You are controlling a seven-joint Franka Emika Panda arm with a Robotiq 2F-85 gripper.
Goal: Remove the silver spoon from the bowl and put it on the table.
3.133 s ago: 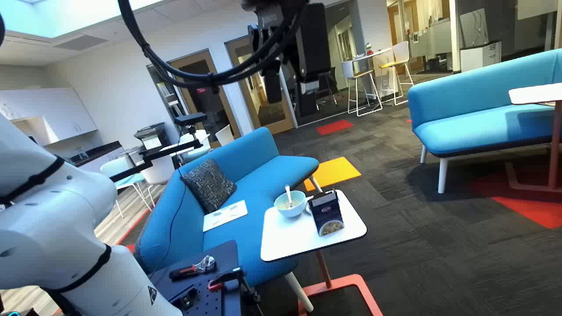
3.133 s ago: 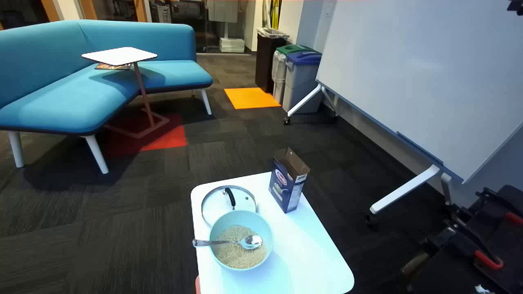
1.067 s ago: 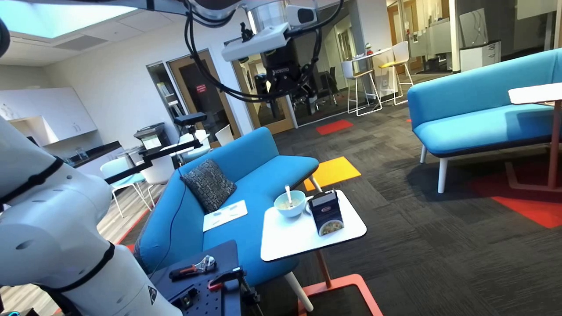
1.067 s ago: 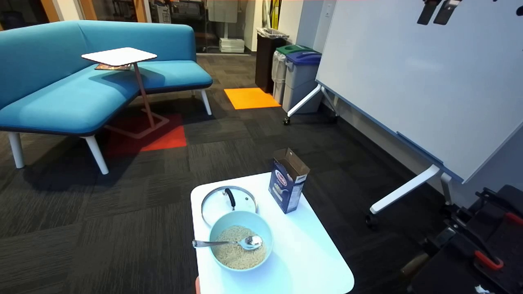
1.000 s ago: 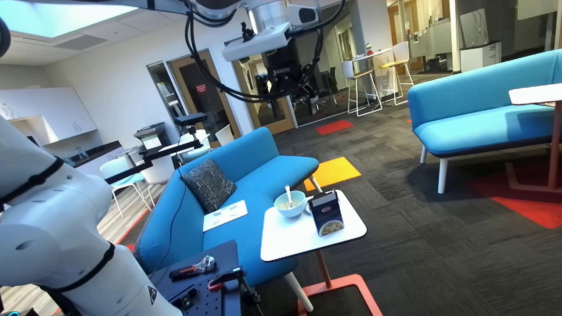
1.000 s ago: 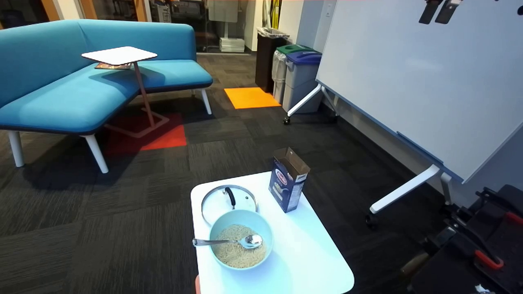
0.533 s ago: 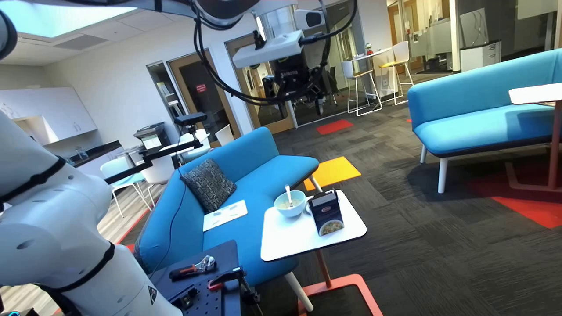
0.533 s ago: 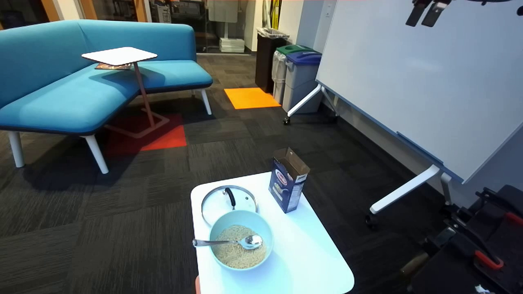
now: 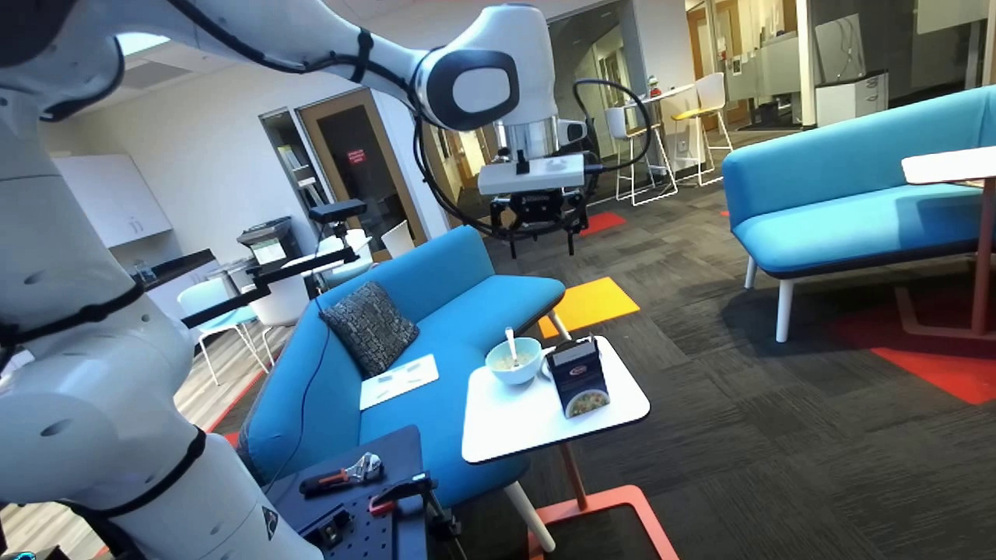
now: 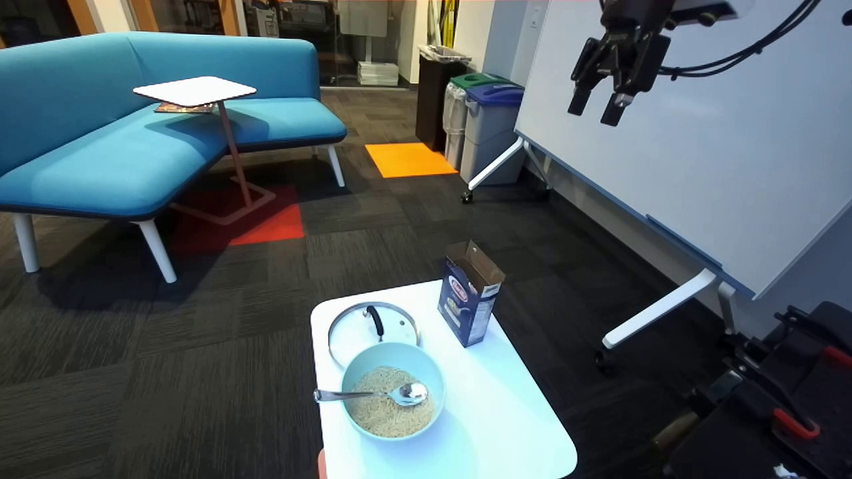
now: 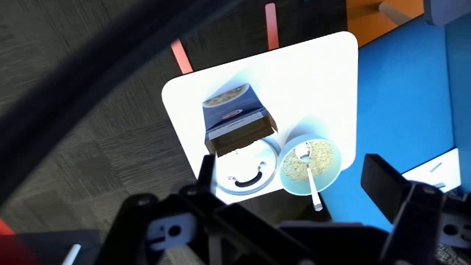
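Note:
A silver spoon (image 10: 363, 396) rests in a light blue bowl (image 10: 407, 355) of rice-like grains. Its handle lies over the rim and sticks out past the table edge; the spoon also shows in the wrist view (image 11: 313, 187). The bowl stands on a small white table (image 10: 496, 406), and shows in an exterior view (image 9: 513, 375). My gripper (image 9: 542, 249) is open and empty, pointing down, well above the table. In the wrist view the bowl and spoon appear between the open fingers (image 11: 292, 173), farther below.
An open dark blue box (image 10: 466, 303) stands upright on the table. A glass lid with a black handle (image 11: 250, 162) lies flat beside the bowl and box. A blue sofa (image 9: 447, 330) adjoins the table. A whiteboard (image 10: 699, 146) stands behind the gripper.
My arm has swung in and the gripper has come down toward the table. It now points downward with its fingers apart. The spoon, bowl, lid and box have not moved.

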